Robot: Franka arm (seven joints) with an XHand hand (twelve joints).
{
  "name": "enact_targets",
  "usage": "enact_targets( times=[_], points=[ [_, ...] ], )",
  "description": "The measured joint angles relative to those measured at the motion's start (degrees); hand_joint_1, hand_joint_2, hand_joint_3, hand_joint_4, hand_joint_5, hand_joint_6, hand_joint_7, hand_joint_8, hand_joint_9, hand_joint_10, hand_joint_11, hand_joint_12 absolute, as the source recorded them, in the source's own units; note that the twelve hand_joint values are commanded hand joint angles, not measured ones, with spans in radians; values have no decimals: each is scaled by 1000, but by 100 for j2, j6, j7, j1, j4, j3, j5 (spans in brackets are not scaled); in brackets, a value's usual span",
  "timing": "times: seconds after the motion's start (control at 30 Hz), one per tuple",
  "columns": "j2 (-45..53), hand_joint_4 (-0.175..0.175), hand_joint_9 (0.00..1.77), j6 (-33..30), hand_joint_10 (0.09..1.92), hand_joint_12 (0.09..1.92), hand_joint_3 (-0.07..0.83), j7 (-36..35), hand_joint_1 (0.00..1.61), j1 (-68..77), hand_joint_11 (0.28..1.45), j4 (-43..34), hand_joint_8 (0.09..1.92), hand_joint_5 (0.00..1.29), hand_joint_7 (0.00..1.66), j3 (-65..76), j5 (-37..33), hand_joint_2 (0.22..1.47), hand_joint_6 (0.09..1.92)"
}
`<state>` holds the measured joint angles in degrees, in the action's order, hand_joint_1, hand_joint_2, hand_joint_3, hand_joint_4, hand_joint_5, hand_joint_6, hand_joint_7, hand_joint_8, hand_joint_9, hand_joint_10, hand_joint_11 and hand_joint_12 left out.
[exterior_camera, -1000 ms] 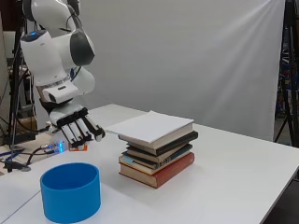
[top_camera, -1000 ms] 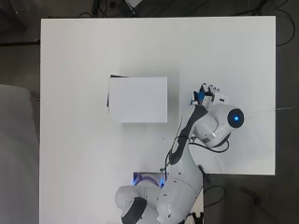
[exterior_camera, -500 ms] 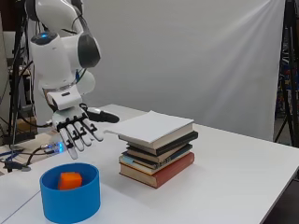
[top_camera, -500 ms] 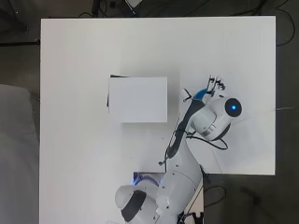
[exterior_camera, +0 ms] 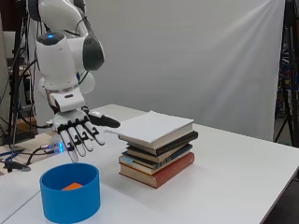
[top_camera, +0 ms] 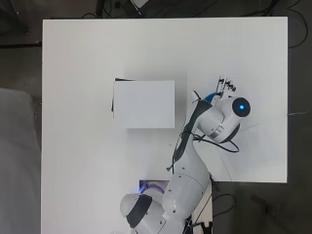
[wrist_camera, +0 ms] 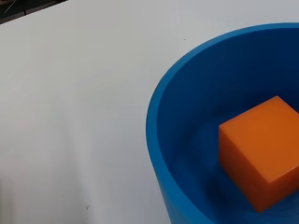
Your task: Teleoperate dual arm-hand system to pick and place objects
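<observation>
Inside round blue bowl (wrist_camera: 163, 140), smooth orange cube (wrist_camera: 261, 151)

blue bowl (wrist_camera: 163, 140) – edge-cropped (wrist) | orange cube (wrist_camera: 261, 149) – partly cut

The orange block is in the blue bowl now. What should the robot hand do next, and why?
Probably lift straight up and away. The orange cube already lies inside the round blue plastic bowl, and the black and white hand hovers above it with straight fingers holding nothing. Rising first should keep it off the stack of books beside it.
</observation>
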<state>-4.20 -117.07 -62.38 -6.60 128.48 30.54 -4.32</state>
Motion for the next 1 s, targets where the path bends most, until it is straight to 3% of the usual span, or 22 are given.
enact_targets(
  times=[0.4,1.0],
  points=[
    [-219,33,250,-7,87,87,17,249,0,-18,431,6,87,49,128,-170,175,840,87],
    [-1457,45,296,424,87,87,12,1077,0,-155,461,-194,87,57,147,-970,871,893,87]
  ],
)
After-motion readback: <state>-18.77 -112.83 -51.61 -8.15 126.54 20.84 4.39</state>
